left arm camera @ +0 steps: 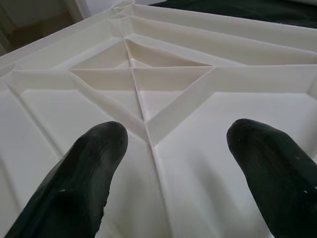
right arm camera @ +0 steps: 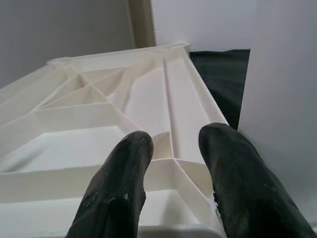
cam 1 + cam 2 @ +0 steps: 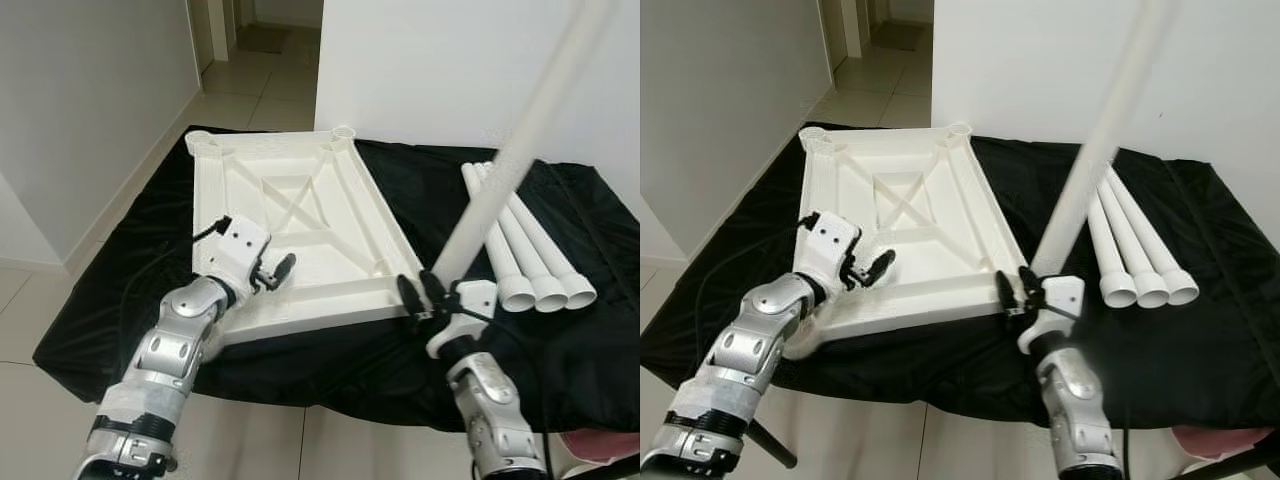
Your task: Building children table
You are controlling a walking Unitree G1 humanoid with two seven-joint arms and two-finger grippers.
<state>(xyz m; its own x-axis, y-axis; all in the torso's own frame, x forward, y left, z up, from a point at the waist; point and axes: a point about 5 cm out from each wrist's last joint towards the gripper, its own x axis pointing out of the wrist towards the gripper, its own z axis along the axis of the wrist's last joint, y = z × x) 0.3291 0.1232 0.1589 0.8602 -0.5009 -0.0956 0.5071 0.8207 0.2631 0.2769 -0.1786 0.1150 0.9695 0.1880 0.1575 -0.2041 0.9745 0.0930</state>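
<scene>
While your right gripper [image 3: 1017, 292], fingers parted, steadied tall leg [image 3: 520, 150] at tabletop [image 3: 300, 215] near-right corner, leg risked toppling; left gripper [image 3: 275, 272] spread, idle.

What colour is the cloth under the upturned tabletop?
Black; the smooth cloth under the white ribbed plastic tabletop shows best in the left eye view.

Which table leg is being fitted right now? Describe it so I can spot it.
On the black cloth lies the upturned white tabletop. At its near right corner one white leg stands tilted beside the right hand; the three spare legs lie flat to the right.
</scene>
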